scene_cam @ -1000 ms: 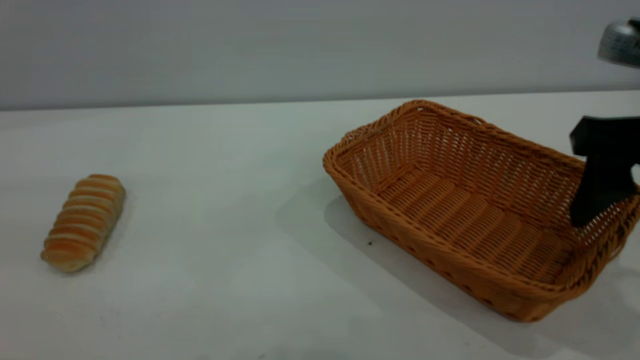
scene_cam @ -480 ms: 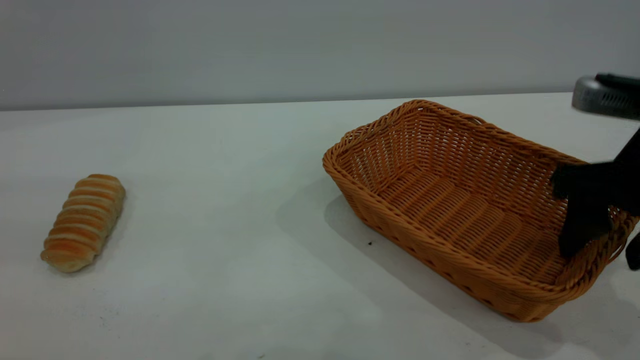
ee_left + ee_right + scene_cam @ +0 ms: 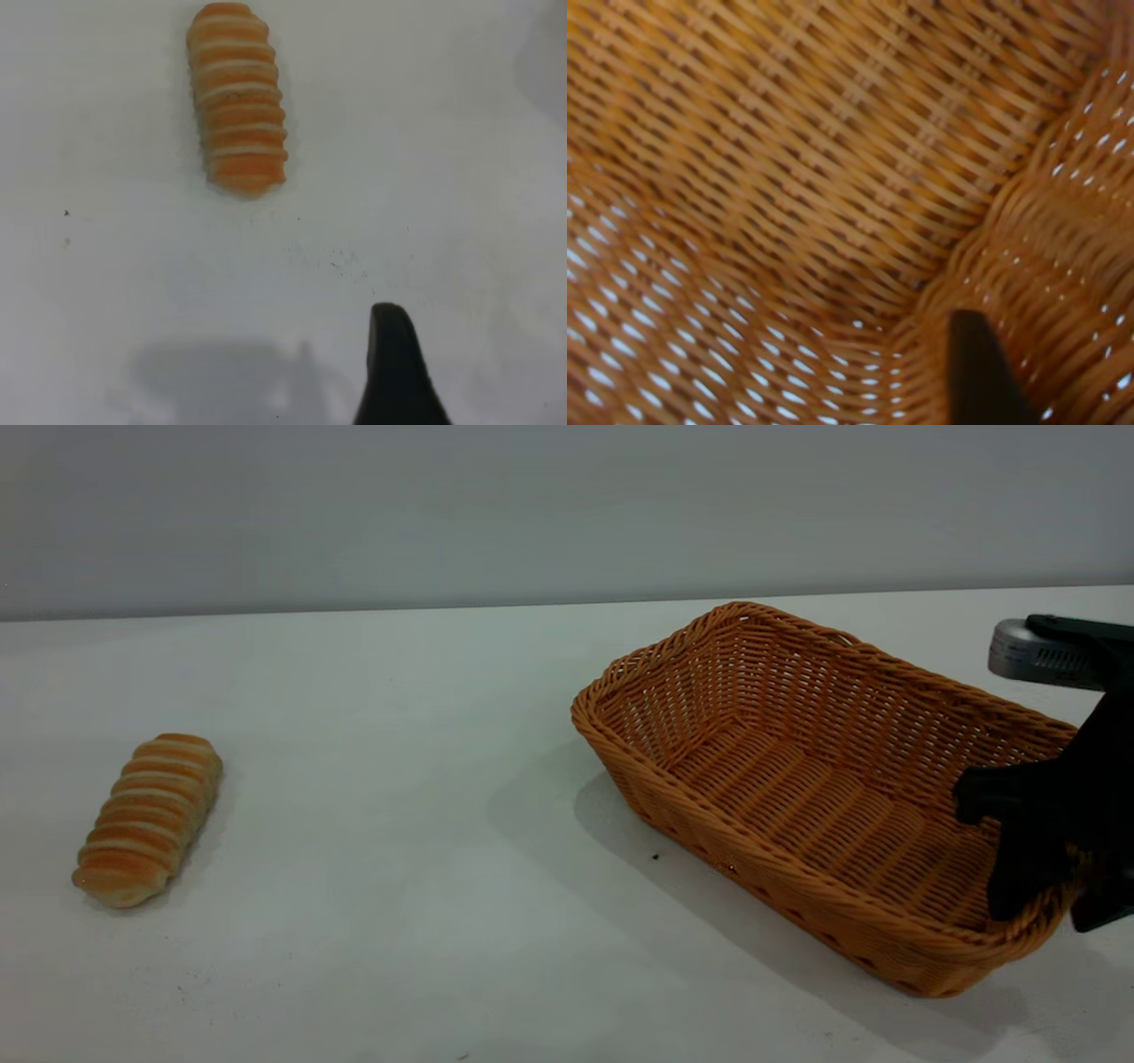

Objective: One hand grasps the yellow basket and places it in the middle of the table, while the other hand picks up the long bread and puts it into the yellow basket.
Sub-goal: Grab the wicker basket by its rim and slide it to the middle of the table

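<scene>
The yellow basket stands on the white table at the right. My right gripper is open and sits astride the basket's right end rim, with one finger inside and one outside. The right wrist view shows the woven inside of the basket close up and one dark finger. The long bread lies at the far left of the table. In the left wrist view the bread lies ahead of my left gripper, which hovers above the table and is open; only one finger shows.
A grey wall runs behind the table's far edge. Bare tabletop lies between the bread and the basket. The right arm's silver wrist part hangs above the basket's right end.
My right gripper has come down and a little to the left, from above the basket's right end to astride its rim. The basket and the bread have not moved.
</scene>
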`<move>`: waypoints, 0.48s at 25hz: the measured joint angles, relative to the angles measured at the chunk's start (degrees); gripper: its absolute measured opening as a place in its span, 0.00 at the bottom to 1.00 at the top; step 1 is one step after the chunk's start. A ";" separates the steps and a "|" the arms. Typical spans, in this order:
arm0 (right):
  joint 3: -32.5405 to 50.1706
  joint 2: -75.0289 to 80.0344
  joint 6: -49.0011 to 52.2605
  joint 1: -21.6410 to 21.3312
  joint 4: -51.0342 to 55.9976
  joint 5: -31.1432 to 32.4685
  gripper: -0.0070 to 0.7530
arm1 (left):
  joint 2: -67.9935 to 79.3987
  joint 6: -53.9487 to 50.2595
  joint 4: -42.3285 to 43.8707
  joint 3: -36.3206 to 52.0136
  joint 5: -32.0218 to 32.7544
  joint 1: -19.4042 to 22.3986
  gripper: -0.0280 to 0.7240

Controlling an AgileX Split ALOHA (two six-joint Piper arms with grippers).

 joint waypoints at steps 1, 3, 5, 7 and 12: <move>-0.21 0.06 0.08 -0.12 0.00 -0.84 0.35 | 0.00 0.00 0.00 0.00 0.00 0.00 0.74; -0.59 0.14 -0.45 -0.12 -0.05 -2.02 0.17 | 0.00 0.00 0.00 0.00 0.00 0.00 0.74; -1.50 0.14 -2.08 -0.12 -0.67 -1.89 0.08 | 0.00 0.00 0.00 0.00 0.00 0.00 0.74; -2.58 0.20 -2.89 -0.01 -0.94 -0.03 0.08 | 0.00 0.00 0.00 0.00 0.00 0.00 0.74; -6.77 0.64 -4.35 -0.01 0.19 4.24 0.07 | 0.00 0.00 -0.10 0.00 0.00 0.00 0.74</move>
